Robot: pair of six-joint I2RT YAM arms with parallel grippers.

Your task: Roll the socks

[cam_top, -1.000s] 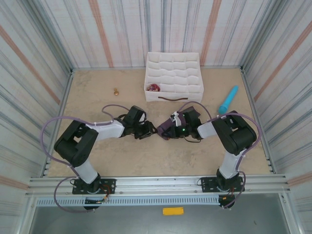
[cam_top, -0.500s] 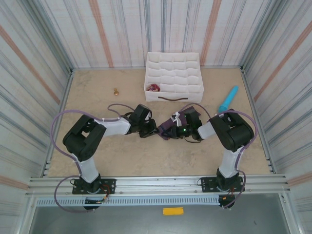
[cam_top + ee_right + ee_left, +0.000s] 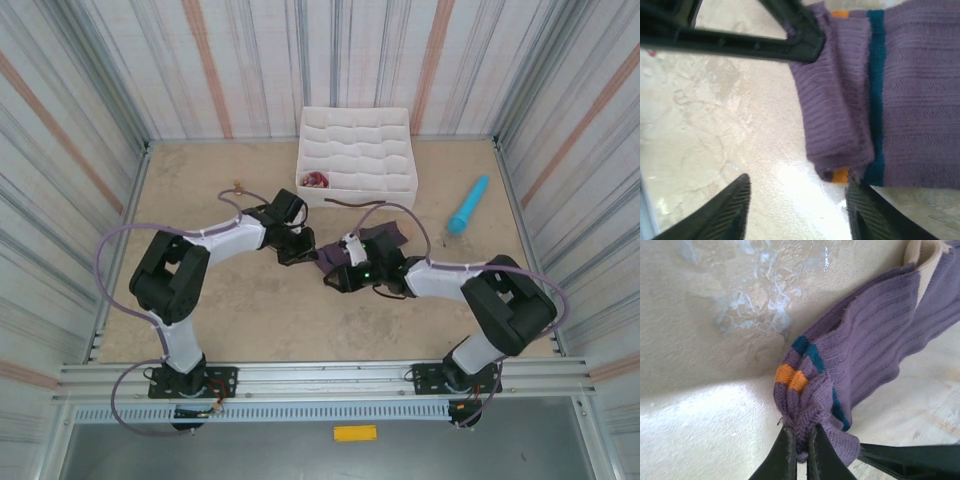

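The purple sock [image 3: 352,249] lies on the tan floor in front of the white box, with its tan heel [image 3: 923,255] at the far end. My left gripper [image 3: 799,434] is shut on the bunched cuff, just below the orange stripe [image 3: 791,379]. In the top view the left gripper [image 3: 300,251] sits at the sock's left end. My right gripper [image 3: 797,202] stands open, low over the floor, its right finger [image 3: 867,212] touching the sock's folded edge [image 3: 840,125]. The right gripper [image 3: 336,279] is just near-side of the sock. A dark red and white bundle [image 3: 317,180] sits in the box's front-left compartment.
The white divided box [image 3: 357,158] stands at the back centre. A turquoise stick [image 3: 468,204] lies at the right, near the wall. A small brown object [image 3: 238,186] rests at the back left. Striped walls close in three sides.
The left gripper has moved back, holding the sock's cuff. The right arm has opened its gripper, which now sits lower left of the sock.
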